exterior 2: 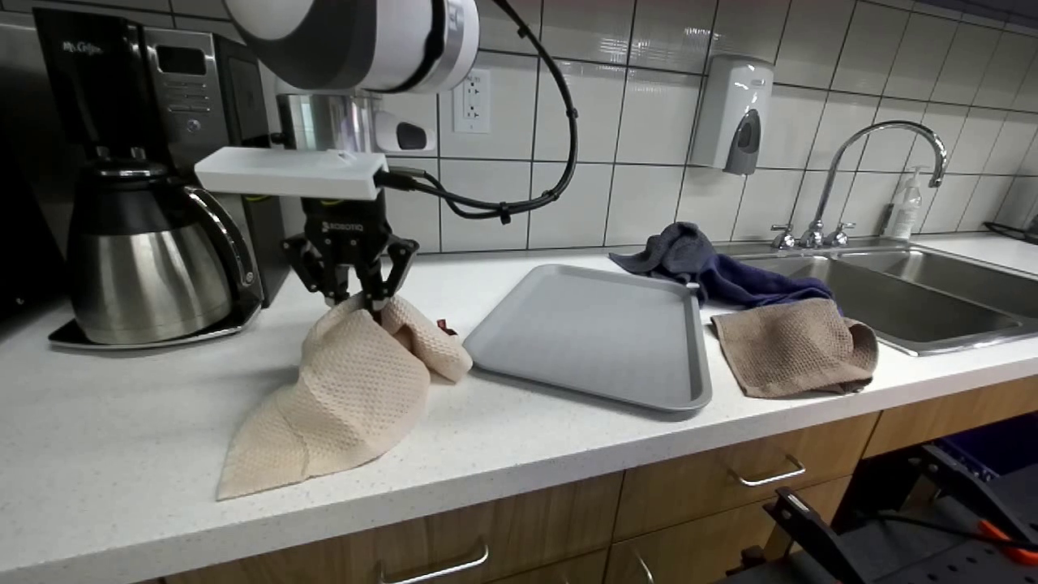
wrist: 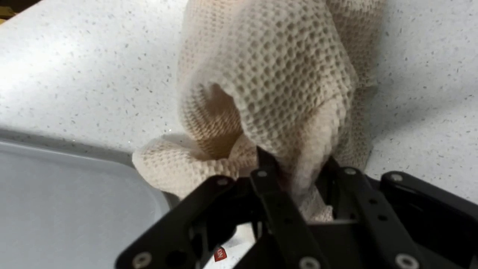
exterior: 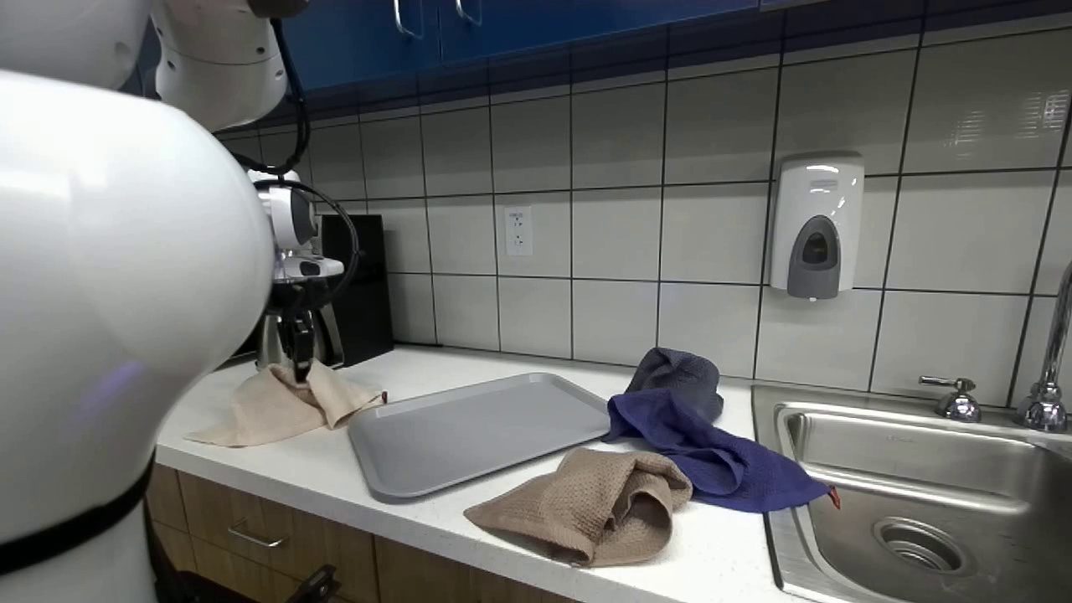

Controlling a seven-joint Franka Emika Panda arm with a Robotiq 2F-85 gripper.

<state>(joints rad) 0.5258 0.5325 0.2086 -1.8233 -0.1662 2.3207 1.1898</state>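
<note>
Cloth [exterior 2: 349,397], pale like cream and bumpy all over, lies on the white bench [exterior 2: 122,438] right under the jaws. The jaws point down. Their black fingers [wrist: 270,190] are a little way apart, and a bunched-up fold of the cloth is between them. I cannot tell if they squeeze the fold or only stand around it.

The cloth's long way goes from the jaws out to the front of the bench, and it stops near the edge in a flat, pointy corner. So most of the cloth is on the front side of the jaws, leaning away from the grey tray [exterior 2: 592,337]. Just a small, curled bit pokes out to the tray side. Its end is right by the tray's corner, and I cannot tell if the two touch. A little red tag [wrist: 220,254] shows on that side too.

The jaws are between the tray and a coffee pot [exterior 2: 154,284], which is well apart from the cloth. Past the tray, far from the jaws, are a brown towel [exterior 2: 791,345], a purple towel [exterior: 703,444] and a dark grey towel [exterior: 682,381]. Those last two lie in a heap together.
</note>
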